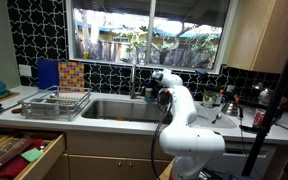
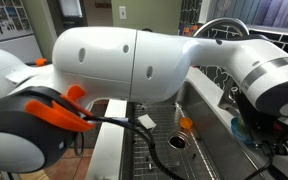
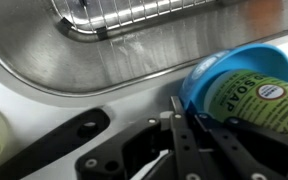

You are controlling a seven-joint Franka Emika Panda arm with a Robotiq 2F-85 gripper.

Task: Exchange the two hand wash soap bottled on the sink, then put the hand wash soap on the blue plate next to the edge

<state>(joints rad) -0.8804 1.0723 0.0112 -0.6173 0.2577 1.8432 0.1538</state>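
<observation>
Plainly, what matters for the next move is that the green-labelled cylindrical hand wash soap bottle [image 3: 256,100] lies just to the right of the end effector [image 3: 187,135] in the wrist view, close beside the black fingers [image 3: 174,120]. Its body runs from near the fingertips out towards the right edge of that view. Its long axis is therefore roughly crosswise to the line of the fingers. Whether it stands upright or leans cannot be judged from this angle. Behind its near end, ahead and to the right of the end effector, is the small round teal-blue plate [image 3: 209,72]. The bottle overlaps the plate's rim, so it is probably on or over the plate, though no contact can be seen.

The two fingers look drawn close together, but I cannot tell whether they are clamped on the bottle, merely touching it, or holding nothing. Straight ahead and to the left of the end effector is the curved wall of the stainless-steel sink basin [image 3: 114,60], with a wire grid [image 3: 134,12] on its floor farther ahead. A strip of pale countertop [image 3: 14,105] runs on the near left. In an exterior view, the white arm [image 1: 179,110] bends down at one end of the sink. My judgement is that any setting-down or release depends on this rightward offset towards the plate.
</observation>
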